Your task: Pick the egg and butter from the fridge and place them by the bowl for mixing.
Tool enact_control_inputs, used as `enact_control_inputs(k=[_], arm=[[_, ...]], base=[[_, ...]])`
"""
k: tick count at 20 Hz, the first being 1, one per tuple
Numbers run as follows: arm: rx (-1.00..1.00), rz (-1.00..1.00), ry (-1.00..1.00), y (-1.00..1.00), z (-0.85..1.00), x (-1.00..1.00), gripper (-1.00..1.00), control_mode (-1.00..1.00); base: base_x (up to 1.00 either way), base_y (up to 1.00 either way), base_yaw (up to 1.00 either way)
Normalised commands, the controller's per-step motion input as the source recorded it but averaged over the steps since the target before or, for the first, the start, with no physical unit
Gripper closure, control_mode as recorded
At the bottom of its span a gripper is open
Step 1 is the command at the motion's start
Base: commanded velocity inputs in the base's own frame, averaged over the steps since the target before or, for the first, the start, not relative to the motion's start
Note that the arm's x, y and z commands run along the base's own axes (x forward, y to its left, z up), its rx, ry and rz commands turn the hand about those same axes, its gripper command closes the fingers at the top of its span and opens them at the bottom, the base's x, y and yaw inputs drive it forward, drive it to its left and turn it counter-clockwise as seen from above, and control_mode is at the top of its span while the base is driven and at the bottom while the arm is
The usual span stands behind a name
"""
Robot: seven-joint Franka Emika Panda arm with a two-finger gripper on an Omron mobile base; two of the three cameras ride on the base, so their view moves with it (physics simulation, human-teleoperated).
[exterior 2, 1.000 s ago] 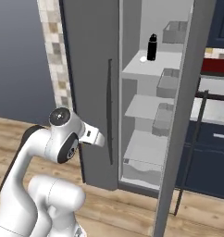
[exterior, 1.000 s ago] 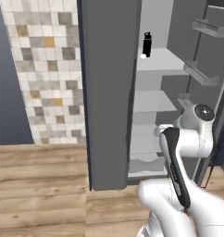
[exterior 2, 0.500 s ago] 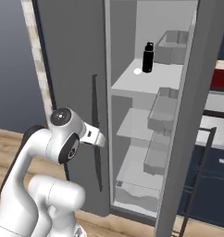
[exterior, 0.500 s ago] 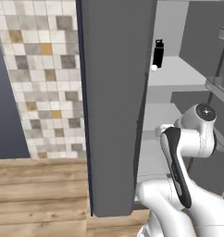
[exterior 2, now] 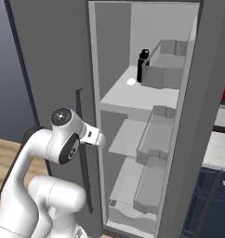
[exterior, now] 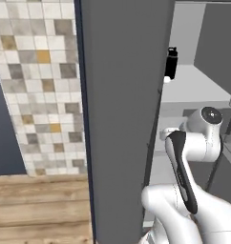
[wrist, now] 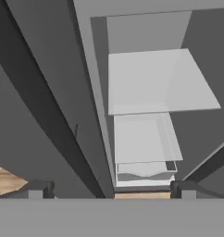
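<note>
Jaws [wrist: 109, 187] wide apart, holding nothing, two dark tips at the bottom of the hand view. Pointing into the open fridge [exterior 2: 54, 56], at its lower pale grey shelves [wrist: 146, 83] and a drawer [wrist: 144, 139] under them. Egg [exterior 2: 131, 82], small and white, on a higher shelf, well above the jaws and far inside. Black bottle [exterior 2: 143, 65] standing upright just beside the egg, also above the jaws. Same bottle [exterior: 171, 63] in the left base view, with a bit of white at its foot. Grey bin [exterior 2: 166, 65] on the inside of the open fridge door. Long dark handle [exterior 2: 84, 153] on the grey door, close beside the white arm. Tiled wall [exterior: 36, 81] and wood floor [exterior: 41, 205] off to the left of the fridge. Butter and bowl: cannot tell where.
</note>
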Motion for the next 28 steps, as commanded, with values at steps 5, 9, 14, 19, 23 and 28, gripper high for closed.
enact_control_inputs(k=[5,9,14,19,23,28], arm=[[0.00,0.00,0.00,0.00,0.00,0.00,-1.00,1.00],[0.00,0.00,0.00,0.00,0.00,0.00,-1.00,1.00],[0.00,0.00,0.00,0.00,0.00,0.00,-1.00,1.00],[0.00,0.00,0.00,0.00,0.00,0.00,-1.00,1.00],[0.00,0.00,0.00,0.00,0.00,0.00,-1.00,1.00],[0.00,0.00,0.00,0.00,0.00,0.00,-1.00,1.00]], base=[[0.30,-0.30,0.00],[0.23,-0.28,-0.06],[0.27,-0.36,-0.17],[0.38,-0.24,-0.15],[0.41,-0.28,-0.06],[0.34,-0.28,-0.05]])
